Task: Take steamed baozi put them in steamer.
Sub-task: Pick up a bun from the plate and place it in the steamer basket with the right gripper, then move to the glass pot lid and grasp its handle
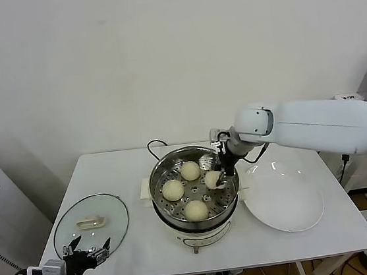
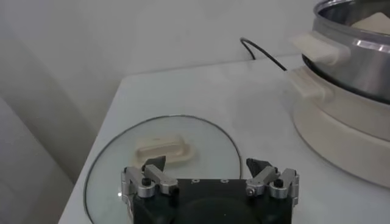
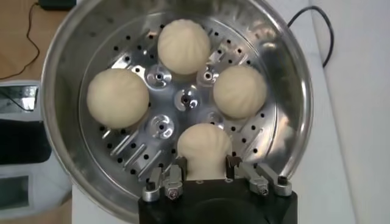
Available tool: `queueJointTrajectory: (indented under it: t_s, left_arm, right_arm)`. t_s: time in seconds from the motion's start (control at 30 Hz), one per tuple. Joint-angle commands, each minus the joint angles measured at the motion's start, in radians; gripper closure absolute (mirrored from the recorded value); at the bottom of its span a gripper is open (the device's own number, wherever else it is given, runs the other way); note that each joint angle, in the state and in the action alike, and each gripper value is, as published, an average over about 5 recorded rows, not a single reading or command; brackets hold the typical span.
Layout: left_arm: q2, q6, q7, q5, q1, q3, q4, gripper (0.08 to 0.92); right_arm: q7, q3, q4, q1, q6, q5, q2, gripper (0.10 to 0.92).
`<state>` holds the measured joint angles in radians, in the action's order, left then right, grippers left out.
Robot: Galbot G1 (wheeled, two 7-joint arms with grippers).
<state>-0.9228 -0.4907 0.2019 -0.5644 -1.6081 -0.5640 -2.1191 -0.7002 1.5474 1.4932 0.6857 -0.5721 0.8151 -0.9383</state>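
The steamer (image 1: 156, 180) stands mid-table, also in the right wrist view (image 3: 297, 91). Three steamed baozi lie free on its perforated tray (image 1: 190, 170) (image 1: 173, 190) (image 1: 196, 209), seen from above in the right wrist view (image 3: 184, 46) (image 3: 117, 97) (image 3: 239, 91). My right gripper (image 1: 222, 177) (image 3: 205, 165) reaches down into the pot, its fingers pressed on both sides of the fourth baozi (image 1: 213, 178) (image 3: 204, 146), which is at tray level on the side nearest the plate. My left gripper (image 1: 87, 250) (image 2: 207, 165) is open and empty, parked low at the table's front left.
A round glass lid with a white handle (image 1: 90, 221) (image 2: 164, 151) lies flat on the left, just beyond the left gripper. A flat white plate (image 1: 285, 200) sits right of the steamer. A black cord (image 1: 152, 145) runs behind the pot. The steamer's white base shows in the left wrist view (image 2: 341, 140).
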Motion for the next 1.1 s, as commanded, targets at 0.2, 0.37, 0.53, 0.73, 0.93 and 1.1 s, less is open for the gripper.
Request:
queueJointTrajectory:
  t_s: [0.2,0.37,0.53,0.73,0.93,1.1]
  left_arm:
    - [0.000,0.003,-0.001,0.000,-0.003,-0.002,0.005,0.177]
    - [-0.001,0.002,0.000,0.000,-0.001,0.000,0.005,0.177]
    - [-0.005,0.001,0.000,0.001,0.000,-0.007,0.005,0.177]
    - [-0.019,-0.001,0.002,0.000,0.018,-0.015,0.009,0.177]
    - [-0.031,-0.012,0.008,-0.007,0.050,-0.012,0.012,0.177]
    - [-0.036,-0.011,0.009,-0.008,0.076,-0.009,0.019,0.177]
  right_arm:
    - [0.013,-0.039,0.006,-0.044,-0.014,0.002,0.008,0.381]
    - [-0.021,-0.116,-0.015,-0.021,-0.006,0.035,0.037,0.250]
    - [-0.047,-0.267,-0.052,-0.047,0.027,0.124,0.131,0.204]
    - [0.091,-0.625,-0.085,-0.299,0.170,0.181,0.286,0.203]
    - [0.272,-1.114,-0.053,-0.755,0.339,0.143,0.358,0.203]
    - [0.434,-1.391,0.006,-1.061,0.460,0.117,0.363,0.203]
